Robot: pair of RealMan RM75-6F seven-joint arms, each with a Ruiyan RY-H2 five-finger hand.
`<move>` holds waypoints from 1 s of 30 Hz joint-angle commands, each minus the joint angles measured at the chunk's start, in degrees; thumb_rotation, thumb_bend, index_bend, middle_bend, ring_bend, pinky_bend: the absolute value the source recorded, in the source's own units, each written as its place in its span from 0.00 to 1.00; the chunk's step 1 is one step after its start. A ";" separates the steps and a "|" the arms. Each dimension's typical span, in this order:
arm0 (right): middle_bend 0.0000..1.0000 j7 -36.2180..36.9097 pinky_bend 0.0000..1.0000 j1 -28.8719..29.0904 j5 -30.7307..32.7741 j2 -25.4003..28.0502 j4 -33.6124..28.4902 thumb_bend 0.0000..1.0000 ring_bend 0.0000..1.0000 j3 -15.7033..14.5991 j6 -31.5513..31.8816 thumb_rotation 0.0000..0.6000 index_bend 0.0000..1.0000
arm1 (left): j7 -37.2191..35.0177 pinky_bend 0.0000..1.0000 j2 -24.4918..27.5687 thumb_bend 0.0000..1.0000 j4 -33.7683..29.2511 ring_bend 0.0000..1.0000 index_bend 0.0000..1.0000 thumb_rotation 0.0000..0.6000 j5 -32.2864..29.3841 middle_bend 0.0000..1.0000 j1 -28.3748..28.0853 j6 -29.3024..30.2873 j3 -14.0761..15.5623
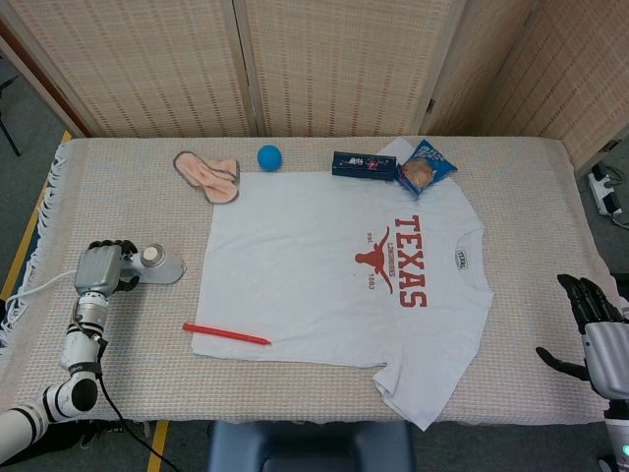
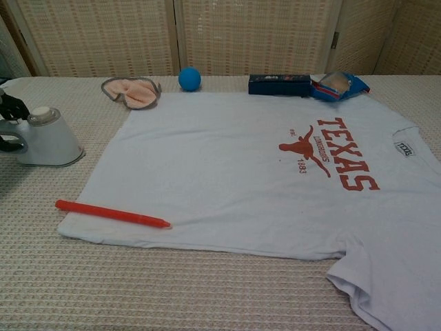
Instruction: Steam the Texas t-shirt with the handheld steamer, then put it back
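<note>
Head view: handle of white handheld steamer (image 1: 154, 265) hidden under left hand (image 1: 98, 269); grip itself hard to make out, fingers wrapped over the handle end, whether fully clasped cannot be told. Chest view: left hand (image 2: 9, 110) cut off at frame edge, only dark fingertips showing beside steamer (image 2: 47, 136). Right hand (image 1: 598, 328) at right table edge, fingers spread, holding nothing, apart from everything. Pale grey t-shirt with red Texas longhorn print (image 1: 334, 275) laid flat on woven beige table cover (image 1: 118, 206), print facing up, collar to the right. Steamer lying on table left of shirt, not touching it. Red pen (image 1: 225, 334) on shirt's lower left hem
</note>
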 commanded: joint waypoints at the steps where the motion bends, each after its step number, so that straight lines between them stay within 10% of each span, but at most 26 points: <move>1: 0.09 -0.29 0.27 0.02 0.22 -0.05 -0.18 0.02 0.06 0.03 -0.17 1.00 0.00 | 1.02 0.26 0.05 0.34 1.33 0.29 0.41 1.00 -1.50 0.40 -0.93 -1.81 0.38; 16: 0.09 -1.93 0.27 0.26 0.79 -0.32 -1.33 0.02 0.06 0.19 -0.78 1.00 0.00 | -2.25 0.31 -3.94 0.38 10.74 0.40 0.54 1.00 -2.98 0.54 -3.37 -5.39 0.48; 30: 0.09 -3.21 0.27 1.06 0.66 -0.26 -2.33 0.02 0.06 -0.41 -2.91 1.00 0.00 | -21.49 0.67 -11.29 0.37 23.28 0.75 0.84 1.00 7.72 0.92 -3.92 -2.44 0.80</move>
